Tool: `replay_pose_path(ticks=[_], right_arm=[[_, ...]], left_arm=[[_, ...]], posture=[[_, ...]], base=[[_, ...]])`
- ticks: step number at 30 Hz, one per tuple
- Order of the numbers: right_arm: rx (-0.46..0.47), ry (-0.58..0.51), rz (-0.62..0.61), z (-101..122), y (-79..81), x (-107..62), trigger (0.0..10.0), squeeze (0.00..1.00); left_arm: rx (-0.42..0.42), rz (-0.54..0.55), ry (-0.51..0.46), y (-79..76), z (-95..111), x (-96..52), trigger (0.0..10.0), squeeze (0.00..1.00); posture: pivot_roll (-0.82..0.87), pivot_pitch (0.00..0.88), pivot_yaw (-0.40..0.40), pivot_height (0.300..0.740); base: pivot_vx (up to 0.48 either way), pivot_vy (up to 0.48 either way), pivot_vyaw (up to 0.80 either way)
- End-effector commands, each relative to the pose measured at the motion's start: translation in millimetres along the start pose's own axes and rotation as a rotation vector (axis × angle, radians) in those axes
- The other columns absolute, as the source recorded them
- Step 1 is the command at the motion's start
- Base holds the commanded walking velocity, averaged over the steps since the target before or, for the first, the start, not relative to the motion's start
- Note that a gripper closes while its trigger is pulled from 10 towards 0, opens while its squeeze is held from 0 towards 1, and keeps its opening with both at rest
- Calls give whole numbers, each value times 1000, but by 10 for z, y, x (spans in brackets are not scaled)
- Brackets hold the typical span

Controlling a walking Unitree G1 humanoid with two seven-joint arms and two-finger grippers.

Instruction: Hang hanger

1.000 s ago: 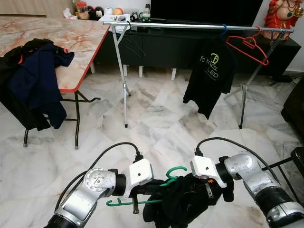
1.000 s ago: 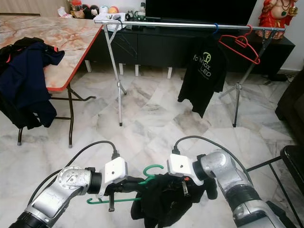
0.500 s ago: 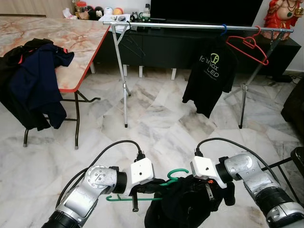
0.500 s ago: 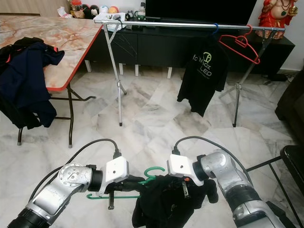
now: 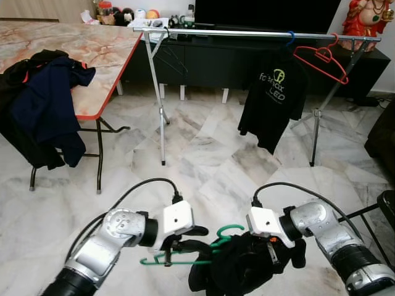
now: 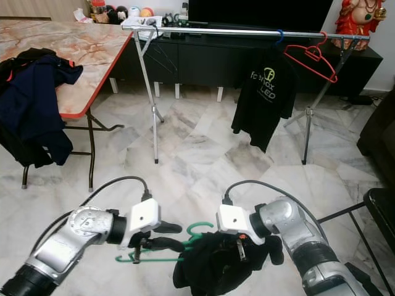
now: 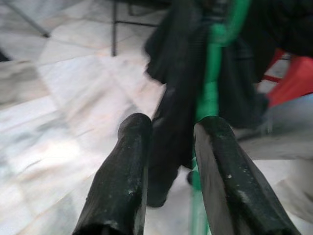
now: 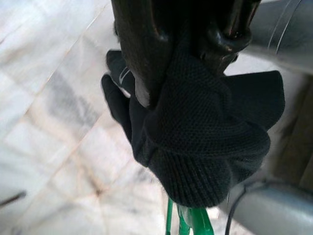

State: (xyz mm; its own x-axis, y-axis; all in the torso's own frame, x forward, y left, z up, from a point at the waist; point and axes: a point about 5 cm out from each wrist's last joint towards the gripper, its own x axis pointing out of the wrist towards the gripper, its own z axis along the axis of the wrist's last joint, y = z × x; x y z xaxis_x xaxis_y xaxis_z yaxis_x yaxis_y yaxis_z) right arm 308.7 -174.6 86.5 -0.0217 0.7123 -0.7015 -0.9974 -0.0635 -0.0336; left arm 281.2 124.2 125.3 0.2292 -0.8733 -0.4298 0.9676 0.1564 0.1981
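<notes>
Hanger point(image 5: 185, 259), green and draped in a black garment point(image 5: 244, 268), hangs low between both arms in the head views, well short of the rail point(image 5: 247, 32). Left wrist view: left gripper point(image 7: 168, 132) fingers stand apart, apparently beside the hanger. Right wrist view: right gripper point(image 8: 188, 54) fingers pinch the garment. Dressing continues; next, lift toward the rail.

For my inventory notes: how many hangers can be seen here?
4: a green hanger between the grippers, a red hanger on the rail, a dark wire hanger on the left part of the rail, and a blue hanger hook above the hanging shirt. More may be hidden.
</notes>
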Motion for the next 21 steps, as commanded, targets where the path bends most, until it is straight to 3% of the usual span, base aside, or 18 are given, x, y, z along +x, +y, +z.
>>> replay_pose_path(ticks=[1, 4, 7, 10, 11, 14, 17, 18, 19, 21], right_arm=[[4, 23, -3, -54, 22, -18, 0, 0], [49, 18, -42, -123, 36, -41, 0, 0], [57, 5, -77, -129, 23, -59, 0, 0], [82, -30, -194, -114, -61, -122, 0, 0], [108, -47, -263, -101, -120, -169, 0, 0], [108, -54, -307, -81, -164, -226, 0, 0], [107, -82, -339, -32, -206, -281, 0, 0], [99, -83, -341, -3, -220, -297, 0, 0], [81, -75, -336, 14, -223, -299, 0, 0], [69, -80, -334, 37, -228, -301, 0, 0]], left_arm=[[18, 21, 3, 51, 35, -63, 10000, 1000], [-6, 126, 40, 172, -65, -284, 10000, 1000], [-18, 166, 39, 201, -88, -352, 10000, 1000], [-42, 295, 24, 276, -144, -455, 10000, 1000], [-59, 383, -4, 306, -198, -473, 10000, 1000], [-69, 521, 6, 323, -326, -436, 10000, 1000], [-111, 587, 3, 257, -423, -333, 10000, 1000], [-159, 608, -16, 200, -471, -260, 10000, 169], [-191, 612, -28, 160, -499, -214, 10000, 0], [-193, 612, -22, 136, -516, -183, 10000, 0]], posture=[[38, 136, -54, 740], [38, 139, -54, 740], [36, 143, -53, 740], [37, 146, -52, 740], [39, 147, -52, 740], [33, 148, -53, 740], [29, 149, -56, 740], [25, 148, -57, 740], [22, 149, -58, 740], [22, 149, -58, 740]], base=[[0, 0, 0], [0, 0, 0], [0, 0, 0], [0, 0, 0], [0, 0, 0], [0, 0, 0], [0, 0, 0], [0, 0, 0], [0, 0, 0], [0, 0, 0]])
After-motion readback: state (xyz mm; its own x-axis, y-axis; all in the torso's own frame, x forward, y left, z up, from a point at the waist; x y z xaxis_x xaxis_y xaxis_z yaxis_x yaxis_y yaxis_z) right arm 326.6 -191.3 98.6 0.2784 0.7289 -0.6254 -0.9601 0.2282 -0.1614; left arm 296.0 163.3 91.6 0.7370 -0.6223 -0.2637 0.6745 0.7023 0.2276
